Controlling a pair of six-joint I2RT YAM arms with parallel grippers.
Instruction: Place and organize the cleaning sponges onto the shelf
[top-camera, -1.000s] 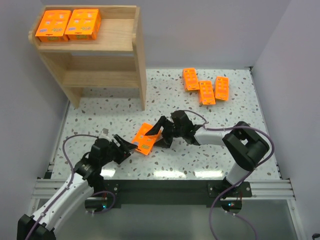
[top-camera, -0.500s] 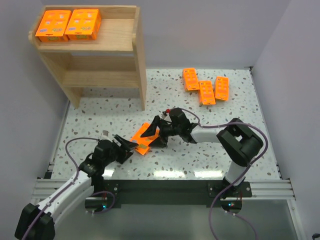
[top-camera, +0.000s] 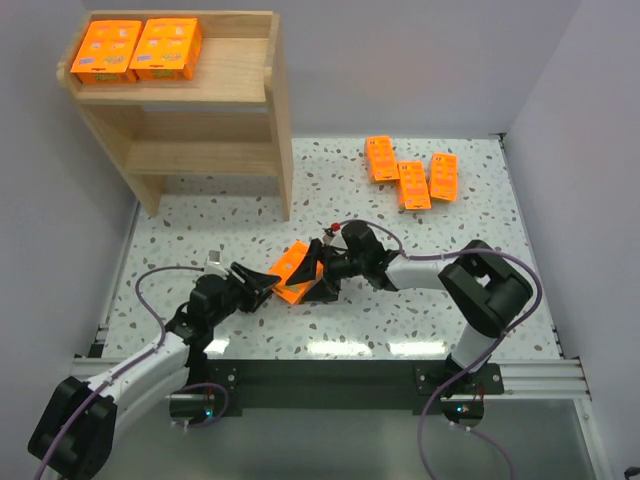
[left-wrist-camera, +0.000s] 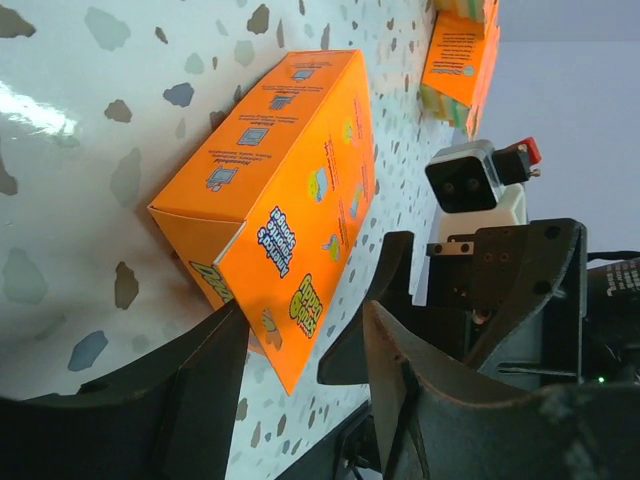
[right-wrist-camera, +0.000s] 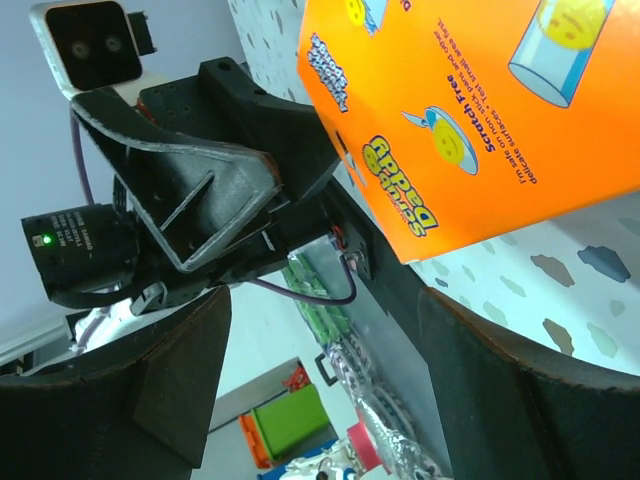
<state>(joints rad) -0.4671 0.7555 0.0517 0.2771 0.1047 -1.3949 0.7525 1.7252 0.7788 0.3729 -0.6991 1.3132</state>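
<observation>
One orange sponge pack (top-camera: 292, 272) stands tilted on the table between my two grippers. It also shows in the left wrist view (left-wrist-camera: 290, 190) and the right wrist view (right-wrist-camera: 480, 110). My left gripper (top-camera: 263, 287) is open, and its fingers straddle the pack's near corner (left-wrist-camera: 300, 330). My right gripper (top-camera: 318, 272) is open at the pack's other side, with the pack just beyond its wide fingers (right-wrist-camera: 320, 310). Two packs (top-camera: 135, 48) lie on the top tier of the wooden shelf (top-camera: 240, 95). Three more packs (top-camera: 410, 175) lie at the back right.
The shelf stands at the back left; its lower tier (top-camera: 200, 155) holds nothing. The speckled table (top-camera: 200, 240) has walls on the left, back and right. The arms' bases and cables are at the near edge.
My left gripper has reached right until its fingers are at the pack's corner. My right gripper has turned a little beside the pack, which now stands more steeply tilted.
</observation>
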